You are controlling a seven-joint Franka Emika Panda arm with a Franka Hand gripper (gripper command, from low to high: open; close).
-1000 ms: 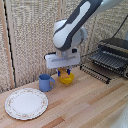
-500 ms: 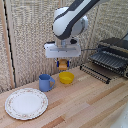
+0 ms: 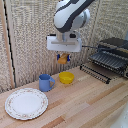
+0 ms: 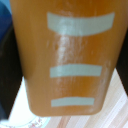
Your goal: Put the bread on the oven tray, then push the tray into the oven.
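My clamp [image 3: 62, 55] hangs in the air above the yellow bowl, shut on the bread [image 3: 62, 59], a small orange-brown piece that pokes out below the fingers. In the wrist view the bread [image 4: 67, 55] fills nearly the whole picture, golden-orange with pale stripes. The oven [image 3: 114, 55] stands at the exterior view's right with its front open. The oven pan [image 3: 96, 72], a dark wire rack, sticks out from it toward the table's middle. The clamp is well to the exterior view's left of the pan and higher than it.
A yellow bowl [image 3: 66, 77] sits right under the clamp, with a blue cup [image 3: 46, 82] beside it. A round patterned white plate [image 3: 26, 103] lies near the front at the exterior view's left. A woven screen closes off the back.
The clamp has risen from just over the yellow bowl, carrying the bread up with it.
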